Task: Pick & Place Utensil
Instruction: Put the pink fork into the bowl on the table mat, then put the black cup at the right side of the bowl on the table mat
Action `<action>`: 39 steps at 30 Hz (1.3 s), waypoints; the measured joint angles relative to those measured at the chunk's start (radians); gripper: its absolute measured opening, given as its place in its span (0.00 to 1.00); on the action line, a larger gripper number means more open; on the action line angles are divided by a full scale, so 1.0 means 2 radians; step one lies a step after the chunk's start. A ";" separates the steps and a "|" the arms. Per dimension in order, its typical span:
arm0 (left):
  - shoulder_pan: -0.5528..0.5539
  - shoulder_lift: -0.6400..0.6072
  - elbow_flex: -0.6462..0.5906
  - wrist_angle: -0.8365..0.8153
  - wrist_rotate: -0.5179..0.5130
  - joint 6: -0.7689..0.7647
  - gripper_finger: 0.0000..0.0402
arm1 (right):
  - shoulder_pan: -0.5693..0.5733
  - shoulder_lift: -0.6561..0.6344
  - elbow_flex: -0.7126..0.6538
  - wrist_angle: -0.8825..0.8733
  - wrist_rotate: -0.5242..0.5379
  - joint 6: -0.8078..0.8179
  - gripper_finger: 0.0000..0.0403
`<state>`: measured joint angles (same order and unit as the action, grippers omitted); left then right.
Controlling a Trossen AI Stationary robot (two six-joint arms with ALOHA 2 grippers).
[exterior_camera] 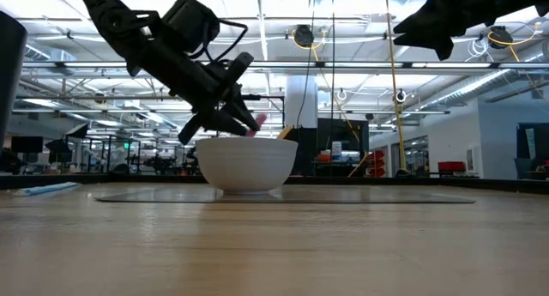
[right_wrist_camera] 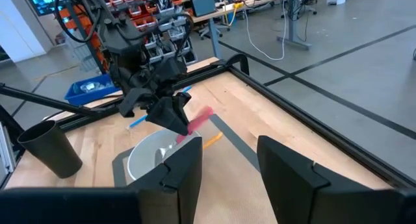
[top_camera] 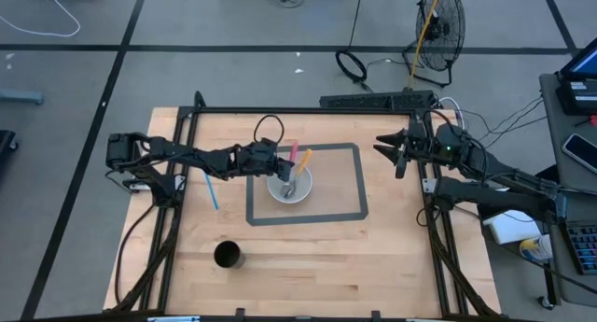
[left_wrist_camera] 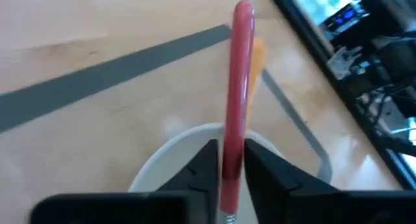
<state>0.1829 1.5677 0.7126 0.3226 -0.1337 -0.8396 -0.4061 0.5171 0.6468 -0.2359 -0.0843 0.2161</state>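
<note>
A white bowl (top_camera: 290, 187) stands on the table inside a grey tape rectangle (top_camera: 359, 187). An orange-handled utensil (top_camera: 302, 161) leans on its far rim. My left gripper (top_camera: 277, 163) hangs over the bowl's far left rim, shut on a pink-handled utensil (left_wrist_camera: 237, 87). My right gripper (top_camera: 387, 147) stands open and high near the table's right edge, with nothing between its fingers (right_wrist_camera: 182, 165). A blue utensil (top_camera: 211, 189) lies flat on the wood left of the tape. My left gripper pinches the pink handle's lower part (left_wrist_camera: 232, 160) between its two fingers. The fingers come from the table's left, slanting down, and lie along the handle. The handle's free end (left_wrist_camera: 242, 10) sticks out past the fingertips, above the bowl's rim. The handle's lower end shows below the fingers.
A black cup (top_camera: 229, 256) stands upright near the table's front left. A dark frame rail (top_camera: 308, 110) runs along the far edge, with uprights at both sides. Bare wood lies right of the tape and along the near edge.
</note>
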 joint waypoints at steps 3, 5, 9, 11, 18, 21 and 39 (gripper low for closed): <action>0.000 0.000 0.000 -0.012 -0.001 -0.004 0.27 | 0.000 0.000 0.000 0.000 0.000 0.000 0.35; -0.001 0.000 0.000 -0.015 -0.001 -0.004 0.30 | 0.000 0.000 0.000 0.000 0.000 0.000 0.35; -0.001 0.000 0.000 -0.014 -0.001 -0.006 0.32 | 0.000 0.000 0.000 0.000 0.000 0.004 0.35; -0.001 0.000 0.000 -0.014 -0.001 -0.006 0.32 | 0.000 0.000 0.000 0.000 0.000 0.005 0.35; -0.001 0.000 0.000 -0.011 0.001 0.008 0.32 | 0.000 0.000 0.000 0.000 0.000 0.013 0.35; -0.001 0.000 0.001 0.000 0.013 0.022 0.32 | 0.000 0.000 0.000 0.000 0.000 0.013 0.35; 0.014 -0.136 0.002 -0.085 0.050 0.103 0.33 | 0.000 0.002 0.000 -0.023 -0.013 0.013 0.35</action>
<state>0.2100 1.2965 0.7158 0.1526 -0.0328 -0.6337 -0.4061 0.5202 0.6468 -0.2813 -0.1097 0.2420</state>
